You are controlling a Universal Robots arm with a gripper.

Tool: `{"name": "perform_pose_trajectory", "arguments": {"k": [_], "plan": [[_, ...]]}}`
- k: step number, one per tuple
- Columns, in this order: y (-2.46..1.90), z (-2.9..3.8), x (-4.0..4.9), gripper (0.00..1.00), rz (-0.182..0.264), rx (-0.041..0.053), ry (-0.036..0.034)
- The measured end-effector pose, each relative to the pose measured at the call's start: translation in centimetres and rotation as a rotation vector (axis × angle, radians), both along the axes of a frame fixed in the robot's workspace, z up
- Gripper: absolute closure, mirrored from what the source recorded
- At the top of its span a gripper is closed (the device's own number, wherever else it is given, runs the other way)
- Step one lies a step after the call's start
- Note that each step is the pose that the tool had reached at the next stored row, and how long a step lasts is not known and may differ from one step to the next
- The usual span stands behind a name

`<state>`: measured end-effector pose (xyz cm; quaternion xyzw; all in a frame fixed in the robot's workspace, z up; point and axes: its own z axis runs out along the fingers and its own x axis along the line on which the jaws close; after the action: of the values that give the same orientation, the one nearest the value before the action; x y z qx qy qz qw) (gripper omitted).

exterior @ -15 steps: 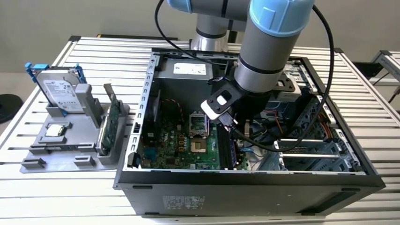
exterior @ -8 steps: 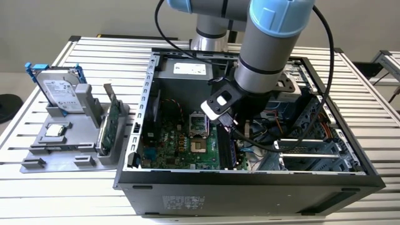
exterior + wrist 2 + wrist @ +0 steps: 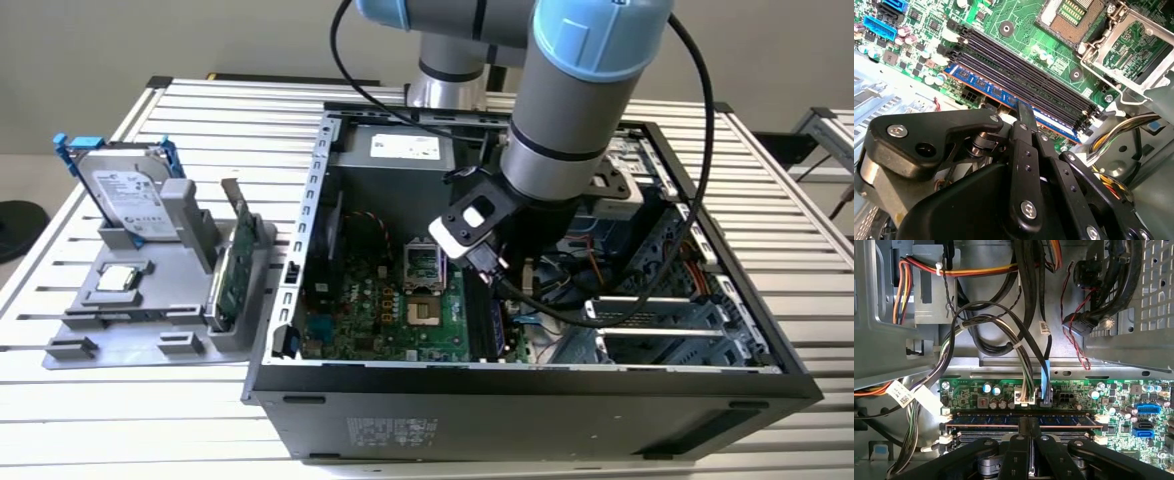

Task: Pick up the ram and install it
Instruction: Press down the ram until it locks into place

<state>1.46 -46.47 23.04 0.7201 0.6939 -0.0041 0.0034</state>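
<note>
Ram [image 3: 1004, 95]: blue stick seated in the motherboard's [image 3: 1019, 25] edge slot; gripper [image 3: 1026, 117] fingers closed on its top edge, apparently. Press straight down, evenly.

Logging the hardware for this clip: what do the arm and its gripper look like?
The arm is a thick grey cylinder with light-blue joint caps and a black band. A black cable loops along it. A small black-and-white camera box is fixed near the wrist. In both wrist views the gripper is matte black, with rounded linkage arms, silver screw heads and narrow flat jaws.
</note>
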Motion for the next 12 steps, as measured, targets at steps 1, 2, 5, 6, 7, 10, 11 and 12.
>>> {"name": "perform_pose_trajectory", "arguments": {"k": [1, 2, 5, 6, 7, 10, 11, 12], "plan": [[0.01, -0.06, 0.0, 1.0, 0.0, 0.0003, -0.0001], [0.0, -0.1, -0.01, 1.0, 0.0, 0.0001, 0.0], [0.0, -0.34, -0.03, 1.0, 0.0, 0.0, 0.0], [0.0, -0.41, -0.03, 1.0, 0.0, 0.0, 0.0], [0.0, -0.43, -0.03, 1.0, 0.0, -0.0002, 0.0001], [0.0, -0.44, -0.03, 1.0, 0.0, -0.0003, 0.0001], [0.0, -0.45, -0.03, 1.0, 0.0, -0.0001, 0.0], [0.0, -0.45, -0.03, 1.0, 0.0, -0.0001, 0.0001]]}}
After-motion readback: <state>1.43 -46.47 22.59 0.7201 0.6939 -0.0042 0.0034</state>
